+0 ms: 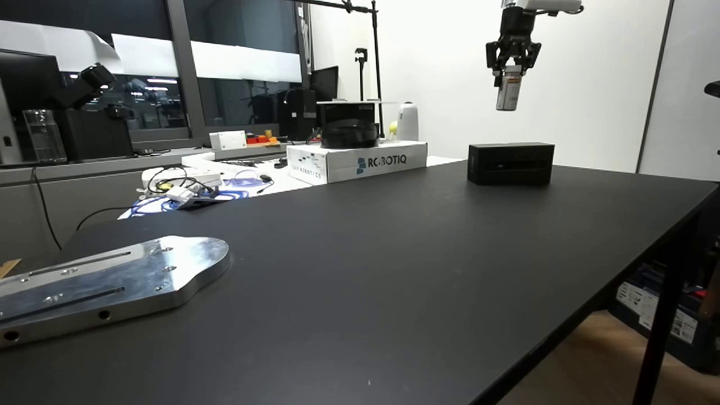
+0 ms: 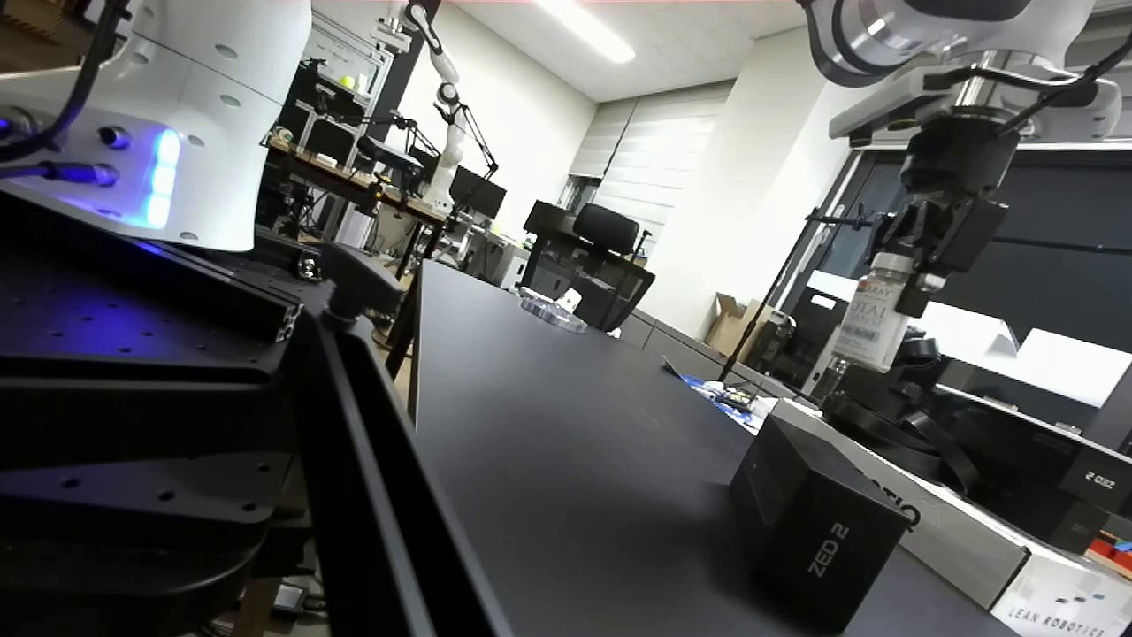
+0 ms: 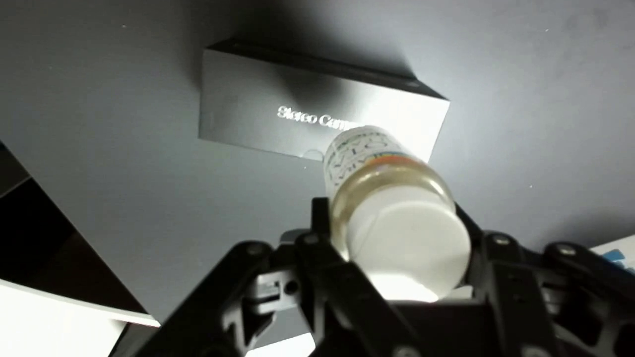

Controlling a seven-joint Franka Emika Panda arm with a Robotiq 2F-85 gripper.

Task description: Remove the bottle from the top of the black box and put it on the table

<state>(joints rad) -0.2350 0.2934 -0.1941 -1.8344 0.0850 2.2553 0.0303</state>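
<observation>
1. A small whitish, cylindrical, labelled bottle (image 2: 871, 320) is clasped near its top by the black, two-fingered gripper (image 1: 510, 74) and held roughly upright in mid-air.
2. Removal is judged complete: in an exterior view, the low, rectangular, matte-black box (image 1: 511, 164) is found at six o'clock from the bottle, apart.
3. Placement is outstanding: on the wide, matte-black table (image 1: 365, 270), lowering and release are judged left.

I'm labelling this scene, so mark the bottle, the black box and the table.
Bottle (image 2: 873, 314): in an exterior view, on its labelled side.
Black box (image 3: 310, 101): in the wrist view, on its lettered top face.
Table (image 1: 382, 270): in an exterior view, on its black top surface.
</observation>
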